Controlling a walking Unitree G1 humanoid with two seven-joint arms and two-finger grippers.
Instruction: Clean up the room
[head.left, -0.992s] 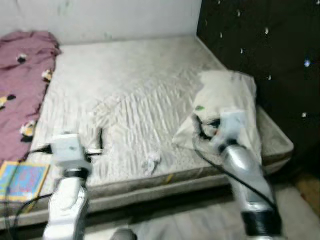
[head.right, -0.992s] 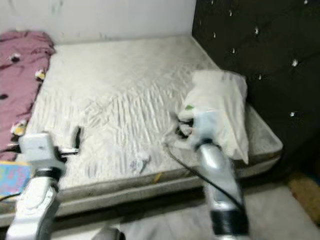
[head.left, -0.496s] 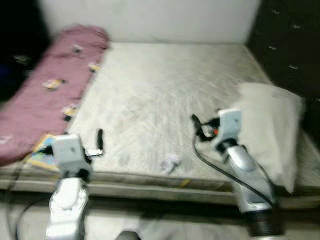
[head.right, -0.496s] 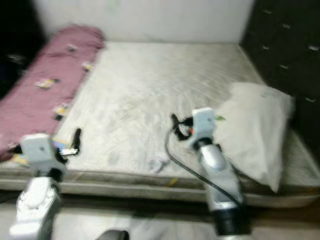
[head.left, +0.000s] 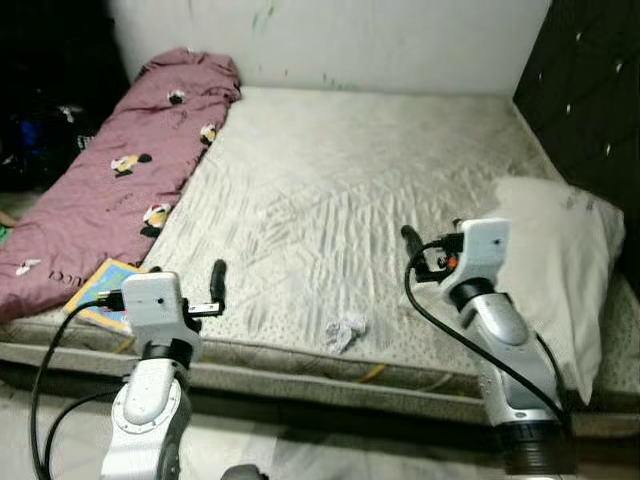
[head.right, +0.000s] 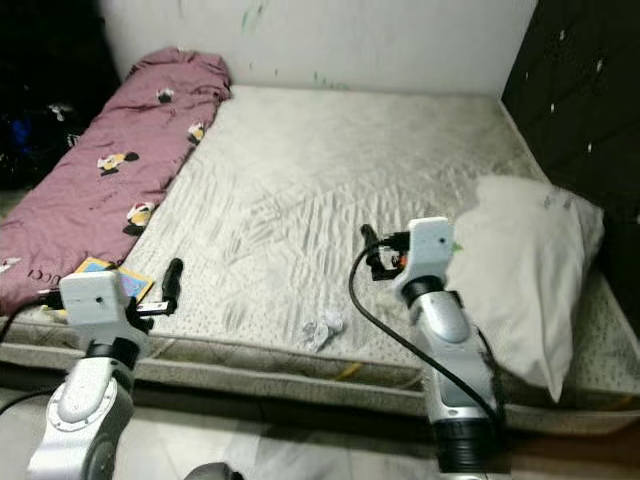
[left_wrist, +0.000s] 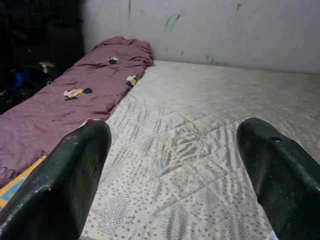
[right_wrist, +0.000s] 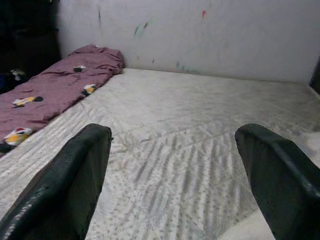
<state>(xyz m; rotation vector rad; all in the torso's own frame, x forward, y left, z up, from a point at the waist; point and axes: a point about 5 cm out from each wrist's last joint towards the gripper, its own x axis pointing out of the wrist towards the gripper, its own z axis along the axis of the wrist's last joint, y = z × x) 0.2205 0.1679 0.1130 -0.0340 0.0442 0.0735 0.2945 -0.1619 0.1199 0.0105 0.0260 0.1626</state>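
A bare grey mattress (head.left: 340, 190) lies before me. Near its front edge sits a small crumpled white tissue (head.left: 345, 332). A white pillow (head.left: 565, 265) rests at the right by the dark headboard. A pink patterned blanket (head.left: 120, 185) lies along the left side, with a colourful book (head.left: 98, 298) at its front end. My left gripper (head.left: 216, 285) hovers open over the front left of the mattress, left of the tissue. My right gripper (head.left: 409, 240) hovers open above the mattress, between the tissue and the pillow. Both hold nothing.
A dark tufted headboard (head.left: 590, 90) rises on the right and a marked white wall (head.left: 330, 40) stands behind the bed. Dark clutter (head.left: 40, 140) lies on the floor left of the blanket. Pale floor (head.left: 300, 450) runs along the bed's front edge.
The whole picture has shifted: the camera swung left and sharpened, bringing the pink blanket into fuller view. Both arms stay held out in front, fingers apart.
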